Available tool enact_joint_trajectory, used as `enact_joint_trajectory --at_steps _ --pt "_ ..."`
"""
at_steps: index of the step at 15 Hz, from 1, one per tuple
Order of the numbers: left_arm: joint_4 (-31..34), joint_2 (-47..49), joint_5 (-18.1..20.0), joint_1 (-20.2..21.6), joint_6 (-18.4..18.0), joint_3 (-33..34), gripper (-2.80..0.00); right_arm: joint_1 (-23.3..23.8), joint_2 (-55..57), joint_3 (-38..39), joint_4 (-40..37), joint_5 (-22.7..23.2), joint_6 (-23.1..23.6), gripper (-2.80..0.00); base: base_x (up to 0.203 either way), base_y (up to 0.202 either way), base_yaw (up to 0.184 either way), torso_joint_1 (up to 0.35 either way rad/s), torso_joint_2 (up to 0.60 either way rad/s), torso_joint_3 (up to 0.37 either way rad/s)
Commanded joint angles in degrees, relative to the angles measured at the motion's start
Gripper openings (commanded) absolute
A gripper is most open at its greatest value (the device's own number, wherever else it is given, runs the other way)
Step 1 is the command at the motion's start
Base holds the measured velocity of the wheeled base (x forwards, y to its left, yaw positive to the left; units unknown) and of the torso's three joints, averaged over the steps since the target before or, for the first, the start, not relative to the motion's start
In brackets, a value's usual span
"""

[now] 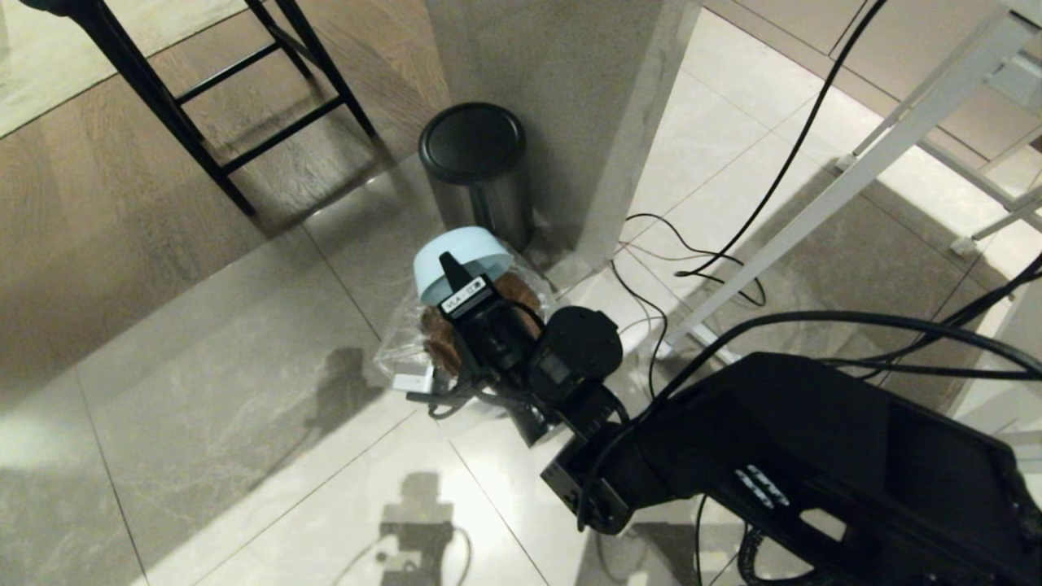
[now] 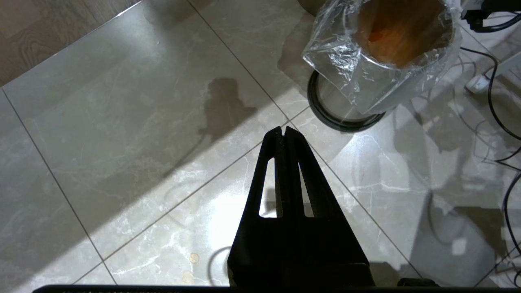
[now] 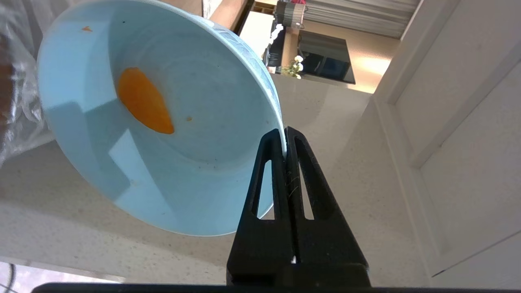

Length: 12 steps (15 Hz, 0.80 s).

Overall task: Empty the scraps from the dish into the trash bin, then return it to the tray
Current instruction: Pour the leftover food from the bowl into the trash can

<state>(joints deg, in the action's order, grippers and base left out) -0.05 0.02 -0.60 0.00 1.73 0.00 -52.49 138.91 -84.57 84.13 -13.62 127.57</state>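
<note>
We see the right pincer (image 3: 285, 132) pinching the rim of the dish (image 3: 163, 118), one finger inside the bowl and one outside. In the head view the dish (image 1: 460, 260) is tipped well over, its pale blue outside facing up, directly above the trash bin (image 1: 440, 342), whose crinkled clear bag and brownish inside show around the arm. One orange carrot slice (image 3: 144, 101) is inside the tilted dish against its inner surface, with a couple of tiny orange specks near it; these are the only scraps visible there.

The left pincer (image 2: 284, 131) has its fingers pressed together and holds nothing; it hangs over the tiled floor (image 2: 134, 134), near the trash bin (image 2: 366, 65) but apart from it. Something orange shows inside the bin's bag.

Just beyond the trash bin stands a steel cylinder bin with a black lid (image 1: 472, 150), beside a stone pillar (image 1: 562, 89). Black cables (image 1: 692, 260) lie on the floor to the right. The tray is in none of the views.
</note>
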Motion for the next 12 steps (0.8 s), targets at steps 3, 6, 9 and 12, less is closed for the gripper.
enact_joint_trajectory --at_steps 3,6,9,12 --pt "-0.04 0.06 -0.02 0.0 0.03 0.0 -2.8 0.39 -0.85 -0.09 0.51 -0.72 0.86 -2.8 0.0 0.0 0.0 0.0 0.0 0.0" --pt "-0.04 0.06 -0.02 0.0 0.03 0.0 -2.8 1.84 -2.96 -1.3 0.48 -8.42 -0.91 -2.8 0.0 0.0 0.0 0.0 0.0 0.0" --pt "-0.03 -0.02 -0.02 0.0 0.03 0.0 -2.8 4.09 -5.28 -1.29 0.29 -16.02 -3.62 -2.8 0.0 0.0 0.0 0.0 0.0 0.0" --pt "-0.04 0.06 -0.02 0.0 0.03 0.0 -2.8 4.59 -5.76 -2.04 0.51 -16.0 -3.71 -2.8 0.0 0.0 0.0 0.0 0.0 0.0"
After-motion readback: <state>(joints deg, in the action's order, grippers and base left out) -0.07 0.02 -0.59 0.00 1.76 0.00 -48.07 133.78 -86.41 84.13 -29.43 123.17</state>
